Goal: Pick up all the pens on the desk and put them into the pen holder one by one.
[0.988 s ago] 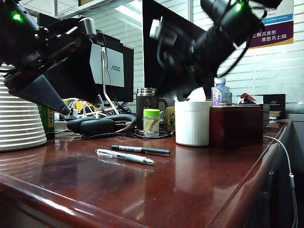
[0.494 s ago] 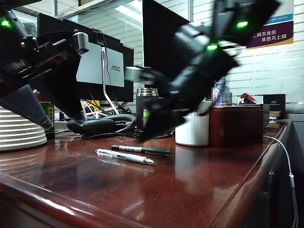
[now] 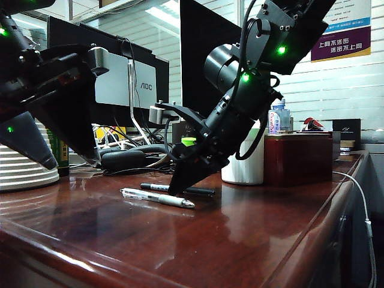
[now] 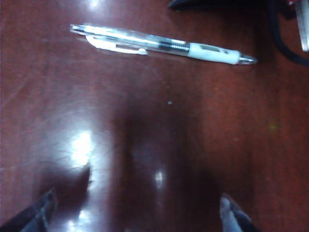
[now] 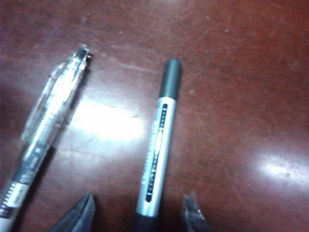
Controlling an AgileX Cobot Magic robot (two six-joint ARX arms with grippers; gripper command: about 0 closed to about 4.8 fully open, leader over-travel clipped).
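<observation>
Nearest on the desk [image 3: 252,240] lay the clear pen [image 3: 157,198], with the black-and-silver pen [image 3: 198,191] just behind it. Over that second pen the right tool [image 5: 140,212] hovered, fingers spread to either side of its barrel, gripping nothing. At the left, the left tool [image 4: 137,217] hung wide open and empty above the wood. Farther back stood the white pen holder [image 3: 243,171].
</observation>
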